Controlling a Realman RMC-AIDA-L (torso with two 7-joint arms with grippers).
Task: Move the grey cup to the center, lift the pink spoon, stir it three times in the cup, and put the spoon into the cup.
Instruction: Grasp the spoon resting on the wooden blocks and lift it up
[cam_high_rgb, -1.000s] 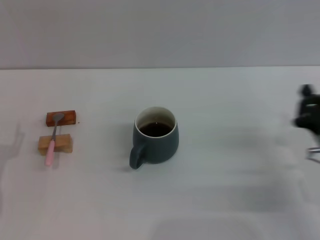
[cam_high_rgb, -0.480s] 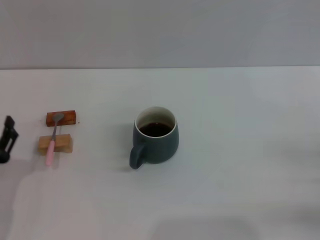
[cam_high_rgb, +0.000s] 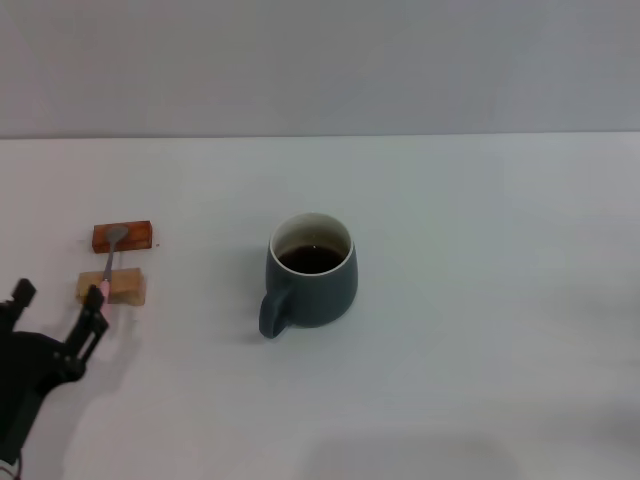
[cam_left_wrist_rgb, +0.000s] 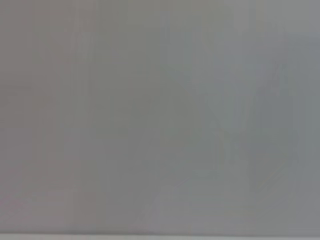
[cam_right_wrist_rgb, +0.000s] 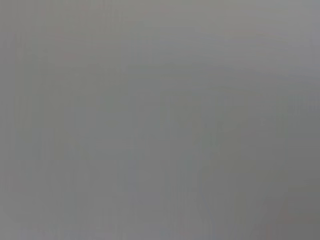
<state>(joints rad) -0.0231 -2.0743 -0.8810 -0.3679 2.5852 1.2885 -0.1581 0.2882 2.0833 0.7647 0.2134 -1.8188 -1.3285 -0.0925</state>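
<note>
Head view: grey cup (cam_high_rgb: 311, 270) mid-tabletop (cam_high_rgb: 480, 300); pink spoon (cam_high_rgb: 106, 272) bridging reddish block (cam_high_rgb: 122, 236) and tan block (cam_high_rgb: 111, 287); left hand (cam_high_rgb: 55, 310) just beside spoon's handle, fingers spread apart, empty. Wrist views: featureless grey.

A white counter (cam_high_rgb: 470, 250) carries the grey cup (cam_high_rgb: 311, 270) near its middle. Well apart toward the left lie a reddish-brown block (cam_high_rgb: 122, 237) and a tan wooden block (cam_high_rgb: 112, 288), just beside each other.
</note>
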